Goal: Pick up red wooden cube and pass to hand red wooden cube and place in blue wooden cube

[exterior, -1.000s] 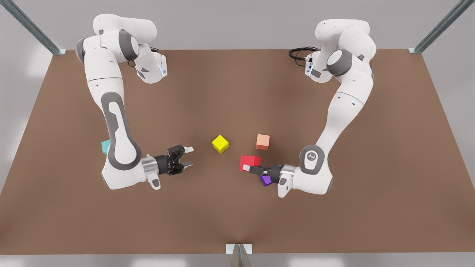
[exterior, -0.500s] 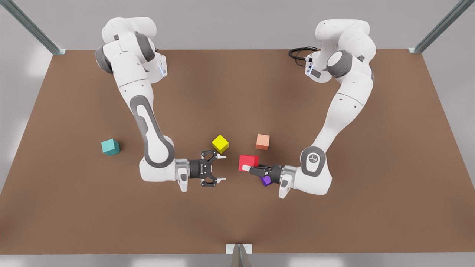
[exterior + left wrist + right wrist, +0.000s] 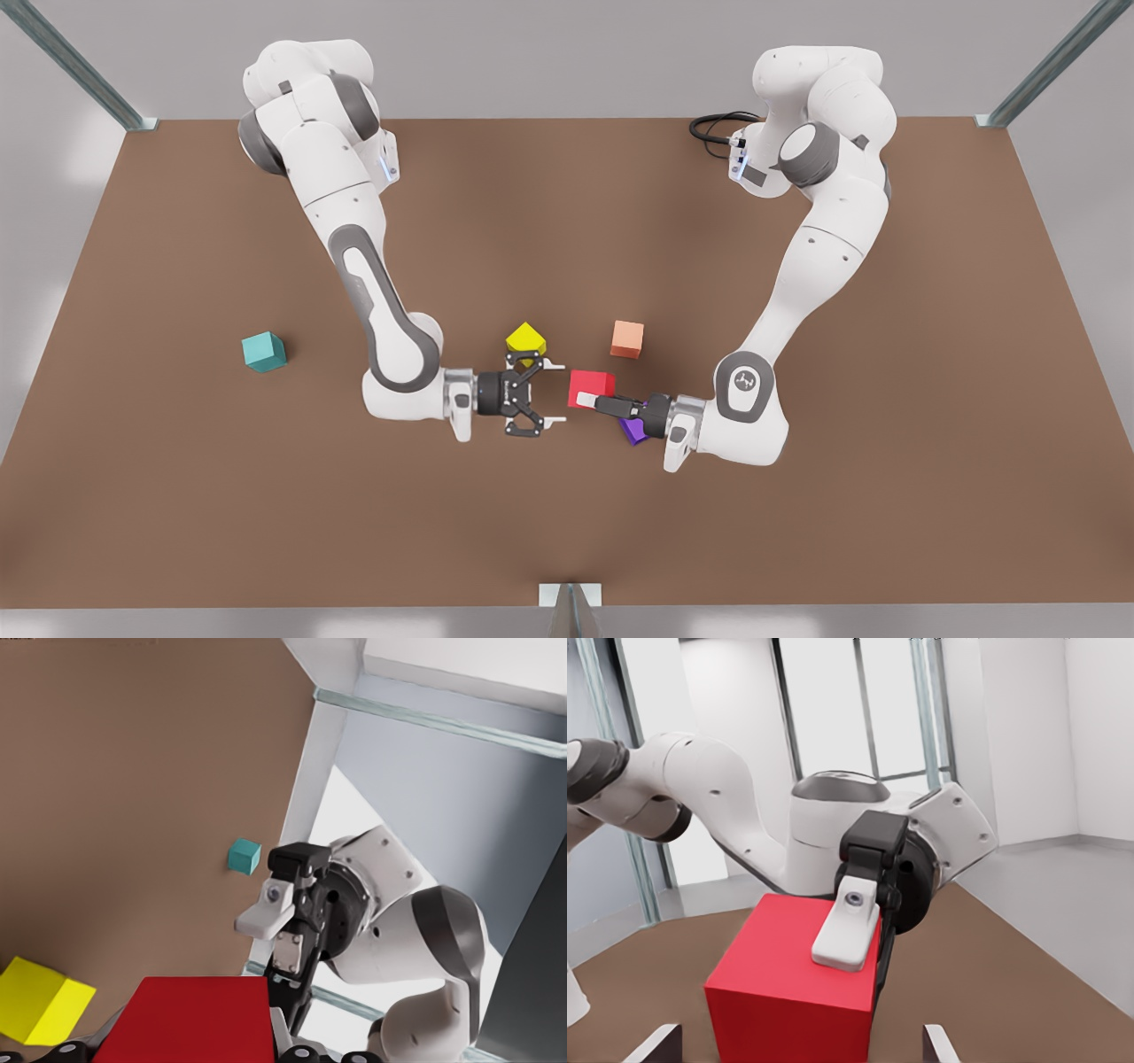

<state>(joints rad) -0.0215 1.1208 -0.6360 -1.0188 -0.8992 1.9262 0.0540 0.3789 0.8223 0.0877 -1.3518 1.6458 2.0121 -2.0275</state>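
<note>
Brown matte tabletop (image 3: 567,514) is spreading across a pale grey room, with metal frame posts (image 3: 75,62) rising at its far corners, and two white Franka arms are reaching over it toward each other. Five small cubes are showing, one of each colour. The red wooden cube (image 3: 592,386) is sitting near the middle of the table, pinched in the left gripper (image 3: 586,399), which is coming in from the front view's right with its fingers clamped on the cube. Facing the red cube from the other side, the right gripper (image 3: 554,393) is hovering just beside it with its fingers spread apart, not touching it. A yellow cube (image 3: 525,337) is lying near the red cube, behind the right gripper. A pale orange-salmon cube (image 3: 627,339) is resting near the red cube, toward the table's far edge. A purple cube (image 3: 633,431) is peeking out from under the left gripper's wrist. The blue wooden cube (image 3: 264,352) is standing well apart from the red cube, off to the front view's left.
</note>
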